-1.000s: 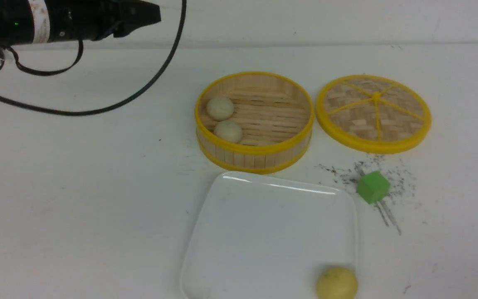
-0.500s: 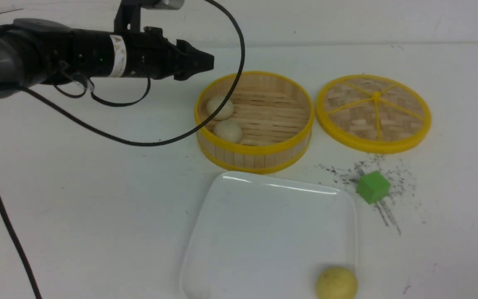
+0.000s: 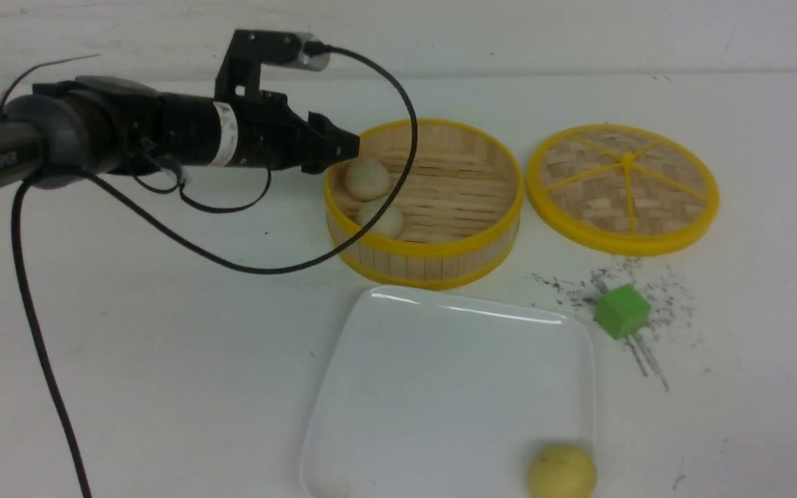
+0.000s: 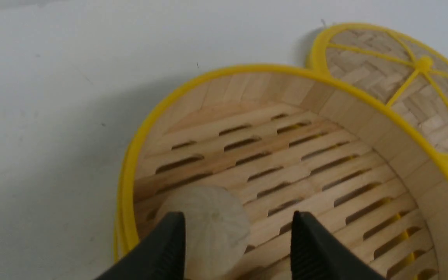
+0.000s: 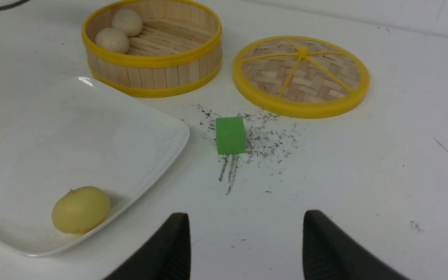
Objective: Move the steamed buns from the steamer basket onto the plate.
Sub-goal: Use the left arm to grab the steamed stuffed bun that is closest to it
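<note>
Closest in, the right fingers (image 5: 171, 249) are spread wide apart and hold nothing. They hang over the white desk (image 3: 129, 332). Just beside them sits the big white plate (image 3: 440, 360). The yellow bun (image 3: 561, 472) lies in the plate's near right corner. A little farther, a green cube (image 3: 621, 311) stands on the desk among dark specks, by the plate's far right corner. Behind the plate is the steamer basket (image 3: 426, 266), close to the plate's far edge. Two white buns (image 3: 367, 178) lie inside it by its left wall, one nearer and one farther. The left fingers (image 3: 333, 144) are at the basket's left rim. They are open, one white bun shows low between them, and they are not closed on it. A black cable (image 3: 163, 228) hangs across the basket. To the basket's right the round woven lid (image 3: 623, 187) lies flat on the desk.
</note>
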`<state>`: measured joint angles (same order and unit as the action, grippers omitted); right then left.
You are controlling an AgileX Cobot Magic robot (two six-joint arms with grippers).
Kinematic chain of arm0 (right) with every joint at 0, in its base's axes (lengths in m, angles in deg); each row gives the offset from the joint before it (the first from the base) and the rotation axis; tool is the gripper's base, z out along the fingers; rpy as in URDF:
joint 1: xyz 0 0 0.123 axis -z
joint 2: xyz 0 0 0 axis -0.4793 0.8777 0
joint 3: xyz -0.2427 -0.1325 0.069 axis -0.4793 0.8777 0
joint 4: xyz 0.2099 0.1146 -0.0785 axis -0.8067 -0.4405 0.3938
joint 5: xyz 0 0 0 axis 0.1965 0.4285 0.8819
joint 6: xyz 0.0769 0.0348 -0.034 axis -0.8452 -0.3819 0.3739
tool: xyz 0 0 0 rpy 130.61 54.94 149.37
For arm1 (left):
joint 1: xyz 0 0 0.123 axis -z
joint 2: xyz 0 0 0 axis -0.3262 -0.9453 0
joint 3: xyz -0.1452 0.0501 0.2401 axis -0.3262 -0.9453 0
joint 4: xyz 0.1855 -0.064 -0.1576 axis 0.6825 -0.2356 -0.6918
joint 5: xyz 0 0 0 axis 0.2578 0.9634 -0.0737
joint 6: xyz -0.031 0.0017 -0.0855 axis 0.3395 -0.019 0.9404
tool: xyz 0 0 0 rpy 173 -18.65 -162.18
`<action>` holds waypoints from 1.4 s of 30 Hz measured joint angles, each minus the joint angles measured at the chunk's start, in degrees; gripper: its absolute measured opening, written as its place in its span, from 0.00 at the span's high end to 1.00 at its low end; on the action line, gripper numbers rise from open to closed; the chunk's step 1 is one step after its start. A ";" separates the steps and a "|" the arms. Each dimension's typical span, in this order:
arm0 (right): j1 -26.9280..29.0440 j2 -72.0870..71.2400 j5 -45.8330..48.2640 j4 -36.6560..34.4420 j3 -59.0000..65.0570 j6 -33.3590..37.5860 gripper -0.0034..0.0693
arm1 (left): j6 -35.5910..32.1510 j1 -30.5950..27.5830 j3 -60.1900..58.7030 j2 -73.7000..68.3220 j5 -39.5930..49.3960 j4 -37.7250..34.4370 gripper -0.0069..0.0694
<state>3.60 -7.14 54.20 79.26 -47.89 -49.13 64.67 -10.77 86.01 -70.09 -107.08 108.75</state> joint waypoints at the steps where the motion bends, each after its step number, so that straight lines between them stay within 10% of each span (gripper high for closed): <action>1: 0.00 0.00 0.00 0.00 0.00 0.00 0.40 | -1.60 0.02 0.00 -0.39 -0.35 0.07 0.40; 20: 0.00 0.00 0.00 -1.63 0.00 0.13 0.40 | -17.06 8.65 0.05 -2.42 14.45 -0.40 0.43; 42: 0.00 0.00 0.00 -1.75 0.00 0.13 0.40 | -15.07 11.37 0.05 -4.04 27.87 -1.57 0.53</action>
<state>3.60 -7.14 54.20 77.50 -47.89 -49.00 49.60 0.60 86.05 -74.13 -79.21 107.18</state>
